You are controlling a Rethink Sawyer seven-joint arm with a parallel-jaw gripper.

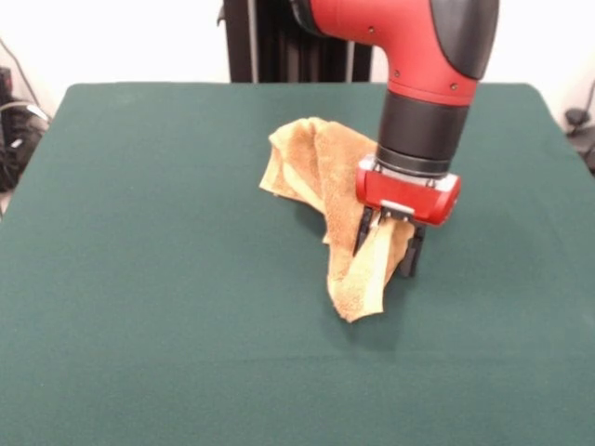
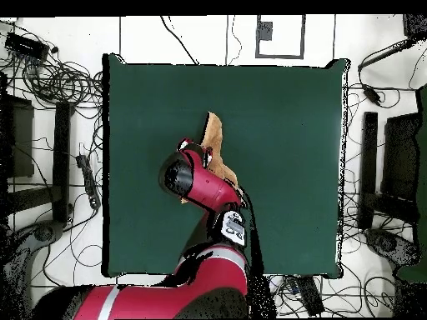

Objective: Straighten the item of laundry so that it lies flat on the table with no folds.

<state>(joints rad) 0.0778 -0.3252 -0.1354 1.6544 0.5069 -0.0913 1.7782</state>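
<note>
The orange-tan towel (image 1: 321,172) lies bunched and folded near the middle of the dark green table (image 1: 139,279). One end trails toward the camera in a narrow rumpled strip. My gripper (image 1: 386,251) stands over that strip, just right of the heap. Its black fingers (image 1: 411,253) are closed on a fold of cloth that runs up between them, lifted slightly off the felt. In the overhead view the towel (image 2: 215,137) shows only as a narrow piece beyond the red arm (image 2: 200,187), which hides the gripper. No white tag shows.
The table (image 2: 292,125) extends far beyond the towel on all sides. The black pedestal column (image 1: 279,42) stands behind the far edge. Cables and equipment (image 2: 50,75) lie on the floor around the table.
</note>
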